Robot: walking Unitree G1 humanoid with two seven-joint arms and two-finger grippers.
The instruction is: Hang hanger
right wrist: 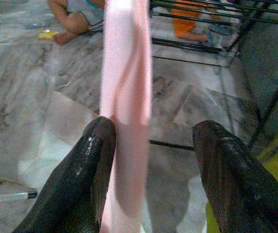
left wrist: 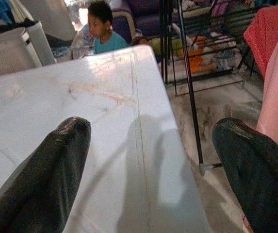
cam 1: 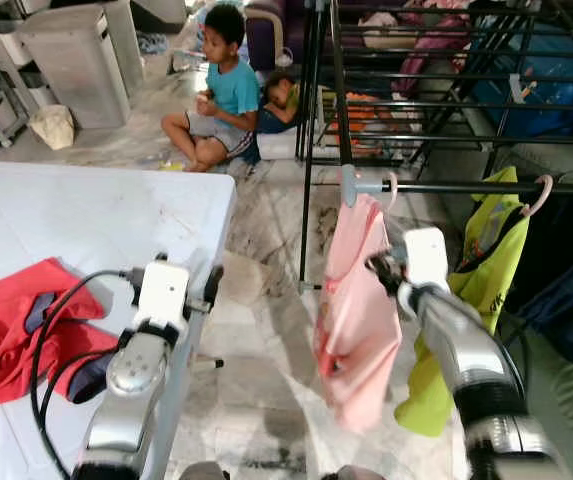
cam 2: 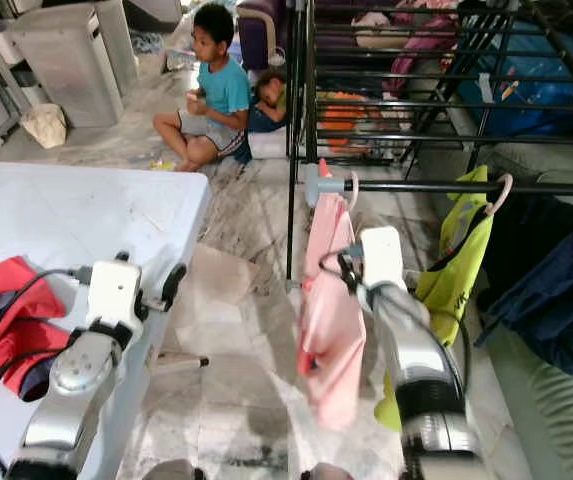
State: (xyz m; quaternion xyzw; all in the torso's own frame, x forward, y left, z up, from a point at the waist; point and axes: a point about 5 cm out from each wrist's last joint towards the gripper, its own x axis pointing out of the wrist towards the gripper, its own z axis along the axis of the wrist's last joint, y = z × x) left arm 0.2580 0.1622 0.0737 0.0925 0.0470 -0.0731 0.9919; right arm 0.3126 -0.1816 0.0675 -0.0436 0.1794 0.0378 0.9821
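already the drying rack [cam 1: 446, 187] carries the pink garment [cam 1: 354, 320], its hanger [cam 1: 391, 188] hooked over the rail at the rack's near left corner, beside a yellow-green shirt [cam 1: 486, 260]. on the white tabletop [cam 1: 96, 215] a red garment [cam 1: 11, 325] lies at the left edge. the right hand [right wrist: 151, 141] is wide, one finger brushing the pink cloth; the left hand [left wrist: 153, 165] is wide over the tabletop. hanging looks done; next, probably draw the right hand clear without snagging.

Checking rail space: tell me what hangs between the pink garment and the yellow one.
Nothing hangs there: bare rail between pink garment and yellow garment, in both eye views.
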